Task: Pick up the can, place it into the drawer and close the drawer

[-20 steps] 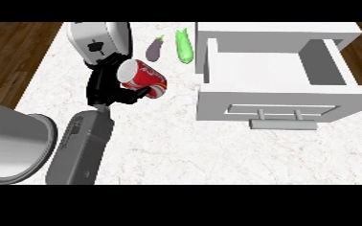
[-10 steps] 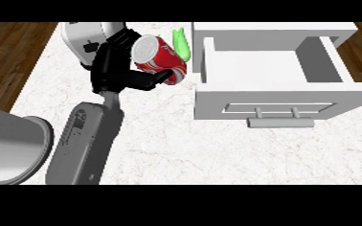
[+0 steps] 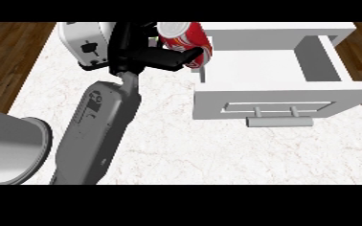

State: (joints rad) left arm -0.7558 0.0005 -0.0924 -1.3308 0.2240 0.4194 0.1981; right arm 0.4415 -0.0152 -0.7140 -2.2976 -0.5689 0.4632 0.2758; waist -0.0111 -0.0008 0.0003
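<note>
Curled around the can (image 3: 185, 40), my left hand (image 3: 152, 57) is holding it above the counter (image 3: 212, 148), just beside the left wall of the open drawer (image 3: 272, 64); the thumb and fingers are wrapping the red body, leaving the pale top end showing. My right hand is not showing in this view.

Largest first: the marbled counter is carrying everything. The white drawer is standing pulled out, and its visible floor is showing nothing inside; the can is not yet over the cavity. The drawer handle (image 3: 278, 120) is facing me along the front panel. A white toaster (image 3: 84, 45) is sitting behind my forearm, and a grey rounded object (image 3: 17, 148) is showing at the left edge. The can is a small item.

Handling, as I am judging it: the can is likely light, rigid but thin-walled and smooth, so it could slip or dent. Taking it around the mid-body, as now, is appearing the sound choice.
</note>
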